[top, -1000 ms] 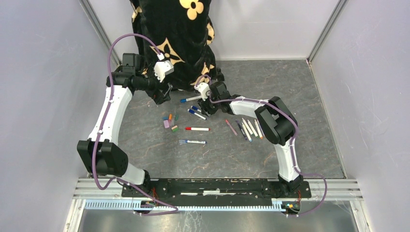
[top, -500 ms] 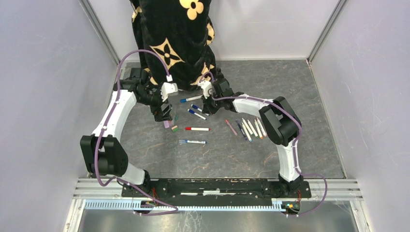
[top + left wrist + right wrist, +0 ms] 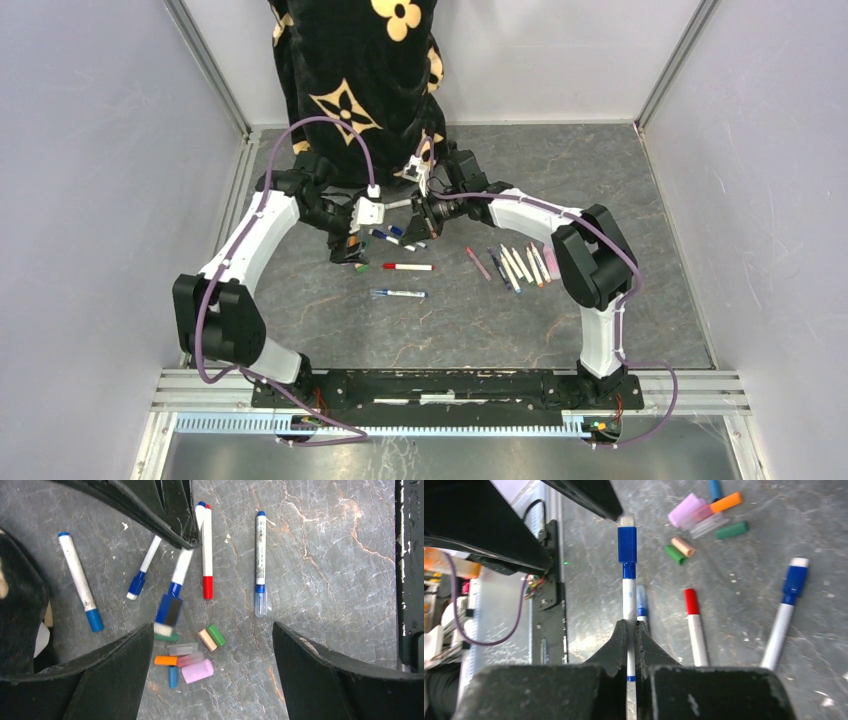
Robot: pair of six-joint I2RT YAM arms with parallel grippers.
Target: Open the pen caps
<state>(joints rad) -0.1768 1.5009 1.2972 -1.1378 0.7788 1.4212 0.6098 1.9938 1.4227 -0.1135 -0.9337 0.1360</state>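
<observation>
My right gripper (image 3: 630, 626) is shut on the white barrel of a blue pen (image 3: 629, 592) and holds it above the table. The pen's blue cap (image 3: 627, 545) is on and points at my left gripper (image 3: 212, 627). My left gripper is wide open and empty. It hovers over a pile of loose pen caps (image 3: 190, 657) in pink, orange, blue, green and tan. The held pen's cap (image 3: 168, 611) lies just beside the left gripper's left finger (image 3: 125, 655), not between the jaws. In the top view the two grippers (image 3: 352, 243) (image 3: 420, 213) are close together.
A red pen (image 3: 207, 550), a blue pen with a clear cap (image 3: 260, 565) and two more blue pens (image 3: 80, 587) lie on the grey table. A row of uncapped pens (image 3: 520, 265) lies right of centre. A black floral blanket hangs at the back.
My left arm has swung right and nearer, bringing its open gripper over the cap pile, next to the right gripper. The right gripper has risen and turned.
</observation>
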